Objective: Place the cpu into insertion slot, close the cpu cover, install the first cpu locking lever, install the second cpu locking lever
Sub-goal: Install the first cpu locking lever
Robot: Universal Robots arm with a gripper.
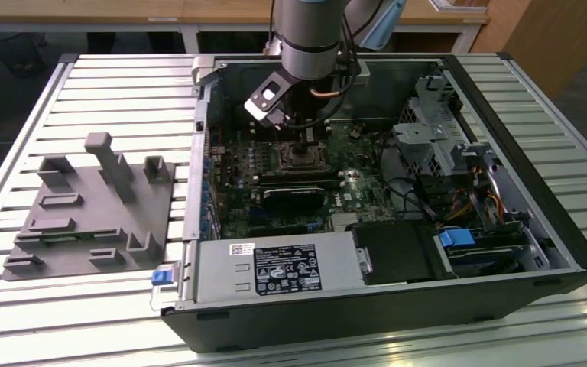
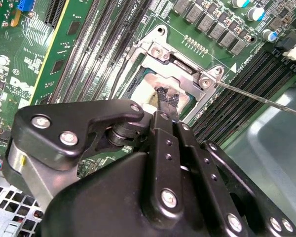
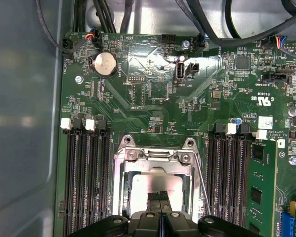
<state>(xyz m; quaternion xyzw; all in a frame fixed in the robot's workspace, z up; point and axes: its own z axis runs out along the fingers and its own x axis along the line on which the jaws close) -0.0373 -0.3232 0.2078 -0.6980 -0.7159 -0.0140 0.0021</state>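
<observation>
Silvery-beige cpu (image 3: 139, 190) lies framed by the cpu cover (image 3: 155, 170); the gripper (image 3: 159, 197), closed on nothing, touches its top, probably seating it.

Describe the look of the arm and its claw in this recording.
The arm is a silvery-grey cylinder with a pale blue joint cap and an orange cable at the wrist. The claw is matte black, built of flat linkage plates pinned with silver screws and narrowing to slim dark fingertips.
</observation>
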